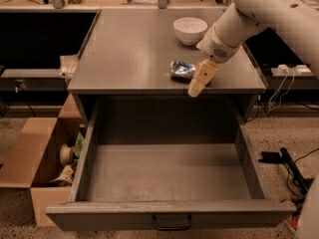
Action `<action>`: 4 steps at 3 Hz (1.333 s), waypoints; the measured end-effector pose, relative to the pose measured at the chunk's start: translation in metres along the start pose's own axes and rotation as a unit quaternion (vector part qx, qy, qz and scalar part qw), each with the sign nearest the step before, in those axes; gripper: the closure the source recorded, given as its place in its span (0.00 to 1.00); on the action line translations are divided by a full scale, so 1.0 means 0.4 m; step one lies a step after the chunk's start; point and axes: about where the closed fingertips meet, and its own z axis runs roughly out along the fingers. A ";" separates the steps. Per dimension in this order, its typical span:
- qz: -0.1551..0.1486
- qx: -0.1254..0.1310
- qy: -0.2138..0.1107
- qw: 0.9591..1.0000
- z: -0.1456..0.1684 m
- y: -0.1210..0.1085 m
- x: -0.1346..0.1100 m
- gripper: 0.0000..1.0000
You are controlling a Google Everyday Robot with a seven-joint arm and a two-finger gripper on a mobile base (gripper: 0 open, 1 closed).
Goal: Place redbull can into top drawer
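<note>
Pincer [198, 82] at redbull can [180, 69] (end hidden)

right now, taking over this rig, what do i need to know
Gripper: low at the front edge of the cabinet top, just right of the redbull can and overlapping its right end; whether they touch cannot be told.
Redbull can: lying on the cabinet top near the front edge, in front of the white bowl.
Top drawer: pulled fully open, nothing visible inside.
Done: drawer open.
Left: grasp the can, lift it, carry it forward over the edge, set it in the drawer.
</note>
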 end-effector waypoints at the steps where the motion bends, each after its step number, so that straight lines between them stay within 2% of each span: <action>1: -0.001 -0.013 0.005 1.000 0.032 0.001 -0.019 0.00; 3: 0.001 -0.023 0.010 1.000 0.067 0.001 -0.014 0.00; 4: 0.006 -0.027 0.014 1.000 0.089 0.003 -0.007 0.27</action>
